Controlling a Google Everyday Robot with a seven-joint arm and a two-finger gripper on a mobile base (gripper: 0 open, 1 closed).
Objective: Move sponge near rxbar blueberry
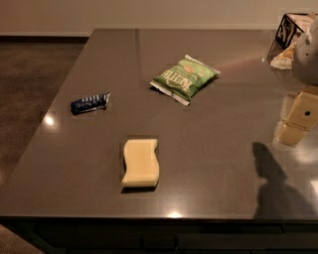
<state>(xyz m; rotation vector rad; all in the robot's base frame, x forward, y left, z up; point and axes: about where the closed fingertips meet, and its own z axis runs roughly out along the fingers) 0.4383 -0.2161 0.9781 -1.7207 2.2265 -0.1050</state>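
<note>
Surface: dark grey glossy table point(208, 163) is filling most of the view, its near edge running along the bottom. Small bright glints of light are showing on the left side, at the near edge and at the right.

Room: brown carpet point(30, 74) is lying to the left of the table; a pale wall point(149, 12) is running behind it, with a dark baseboard at the foot.

Sponge point(141, 162) is lying flat near the front, left of centre, long side running front to back. Rxbar blueberry point(90, 103) is lying farther back and to the left, near the left edge, well apart from the sponge. Green chip bag point(185, 78) is sitting behind centre, tilted, apart from both.

Gripper point(296, 124) is hanging at the right edge of the view, over the table's right side, well apart from the sponge and carrying nothing. Open or closed: cannot tell from this angle. Arm shadow point(271, 183) is falling on the table in front of it.

A black-and-white frame-like object point(290, 27) is standing at the far right corner.
</note>
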